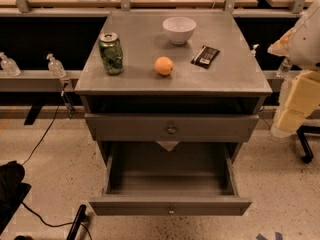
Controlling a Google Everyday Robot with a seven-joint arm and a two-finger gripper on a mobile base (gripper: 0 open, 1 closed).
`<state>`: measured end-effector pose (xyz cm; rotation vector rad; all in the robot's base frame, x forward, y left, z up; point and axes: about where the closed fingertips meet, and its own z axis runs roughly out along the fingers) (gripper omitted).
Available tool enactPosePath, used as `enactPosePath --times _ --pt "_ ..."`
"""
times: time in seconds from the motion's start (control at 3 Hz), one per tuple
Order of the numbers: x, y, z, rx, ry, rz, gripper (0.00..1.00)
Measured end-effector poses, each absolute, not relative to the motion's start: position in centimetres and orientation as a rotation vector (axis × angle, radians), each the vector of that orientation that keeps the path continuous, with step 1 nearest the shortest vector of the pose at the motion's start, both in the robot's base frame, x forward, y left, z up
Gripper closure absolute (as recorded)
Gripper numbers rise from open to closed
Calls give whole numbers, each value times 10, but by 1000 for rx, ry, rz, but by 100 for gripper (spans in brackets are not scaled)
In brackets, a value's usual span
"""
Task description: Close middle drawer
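Speckled floor, workbenches behind. A grey metal cabinet point(150, 79) stands centre. Its middle drawer point(170, 205), wide, deep, grey metal with a low front panel, is pulled far out at the bottom; the interior appears bare. Judged rigid and fairly heavy, sliding on runners: push flat on the panel. The gripper point(290, 119), apparently the pale blocky mass at the right edge, hangs well apart from it; state cannot be told. White bowl point(179, 29) seems empty. Small round knob point(171, 210) marks panel centre.

Green can point(110, 53), orange point(164, 65), white bowl point(179, 29), black snack packet point(205, 56)
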<state>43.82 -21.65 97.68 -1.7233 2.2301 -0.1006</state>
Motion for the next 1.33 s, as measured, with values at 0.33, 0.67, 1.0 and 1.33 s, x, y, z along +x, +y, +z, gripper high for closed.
enactPosePath --times 0.33,0.67,1.0,1.33 --pt "441 -215 974 -1718 2222 -93 0" --pt "443 -200 946 -1652 2187 -47 0" --pt "429 -157 889 -1614 2156 104 0" --pt "425 -136 794 -1579 2159 285 0"
